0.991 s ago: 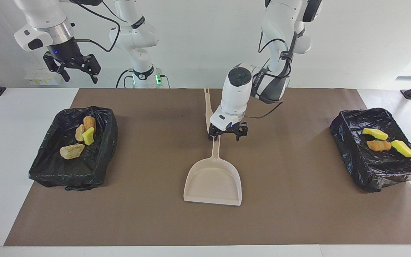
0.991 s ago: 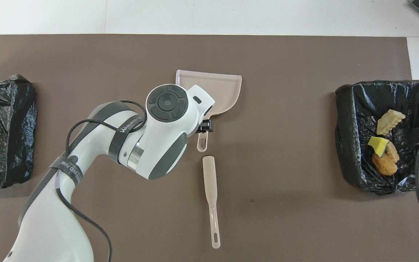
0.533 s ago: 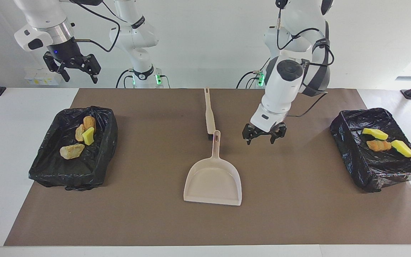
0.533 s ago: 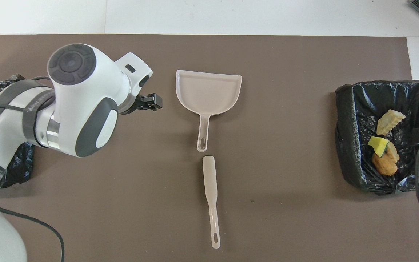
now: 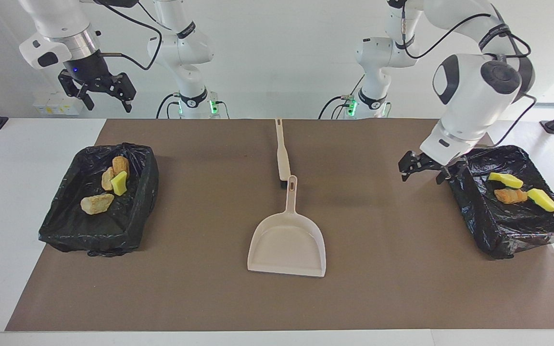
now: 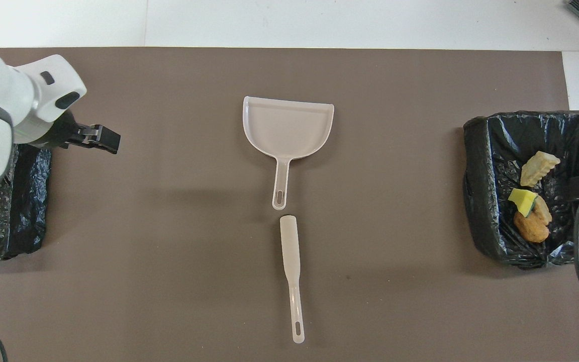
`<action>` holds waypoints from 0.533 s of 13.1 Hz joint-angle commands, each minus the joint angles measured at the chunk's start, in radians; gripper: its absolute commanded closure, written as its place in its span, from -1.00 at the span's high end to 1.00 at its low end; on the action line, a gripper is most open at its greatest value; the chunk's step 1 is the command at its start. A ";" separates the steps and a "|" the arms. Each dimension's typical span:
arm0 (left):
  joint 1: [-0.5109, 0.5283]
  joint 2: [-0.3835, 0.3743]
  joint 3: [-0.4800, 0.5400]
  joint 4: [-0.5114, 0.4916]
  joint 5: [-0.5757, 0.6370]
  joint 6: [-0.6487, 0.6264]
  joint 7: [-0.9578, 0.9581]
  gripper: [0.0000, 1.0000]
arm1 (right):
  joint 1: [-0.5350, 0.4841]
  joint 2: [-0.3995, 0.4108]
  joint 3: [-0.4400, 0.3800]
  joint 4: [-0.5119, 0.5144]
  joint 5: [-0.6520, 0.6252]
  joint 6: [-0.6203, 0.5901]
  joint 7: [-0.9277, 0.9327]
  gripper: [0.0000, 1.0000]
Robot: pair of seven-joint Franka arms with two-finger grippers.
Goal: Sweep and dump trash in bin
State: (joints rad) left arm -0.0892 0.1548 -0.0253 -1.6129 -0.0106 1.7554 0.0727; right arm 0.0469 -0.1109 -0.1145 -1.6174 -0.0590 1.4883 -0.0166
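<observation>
- The left gripper hangs in the air with its fingers spread and nothing between them, over the brown mat just beside the bin at the left arm's end of the table.
- The right gripper is raised above the table near the right arm's end, fingers apart and holding nothing; that arm waits.
- The trash lies in 2 black-lined bins, none of it on the mat.
- The bin at the right arm's end holds 4 bits: 3 orange-tan lumps and 1 yellow wedge, which leans against 2 of the lumps.
- The bin at the left arm's end holds 3 bits: 2 yellow wedges and 1 orange-tan lump between them.
- The beige dustpan lies flat in the middle of the mat, between the 2 bins, its open mouth pointing away from the robots and its handle toward them.
- The beige brush lies in line with the dustpan, nearer to the robots, its broad end just beside the tip of the dustpan's handle.
</observation>
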 commanded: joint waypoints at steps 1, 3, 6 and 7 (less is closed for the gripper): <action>0.049 -0.073 -0.007 -0.025 -0.014 -0.069 0.036 1.00 | -0.002 -0.012 0.001 -0.013 0.008 0.010 -0.002 1.00; 0.048 -0.110 -0.007 -0.030 -0.014 -0.109 0.032 1.00 | -0.002 -0.012 0.001 -0.013 0.008 0.010 -0.002 1.00; 0.060 -0.205 -0.007 -0.089 -0.012 -0.137 0.045 1.00 | -0.002 -0.012 0.001 -0.013 0.008 0.010 -0.002 1.00; 0.063 -0.239 -0.007 -0.119 -0.012 -0.139 0.045 1.00 | -0.002 -0.012 0.001 -0.013 0.008 0.010 -0.002 1.00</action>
State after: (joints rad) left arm -0.0431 0.0145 -0.0291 -1.6353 -0.0115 1.6167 0.0995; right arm 0.0469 -0.1109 -0.1145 -1.6174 -0.0590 1.4883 -0.0166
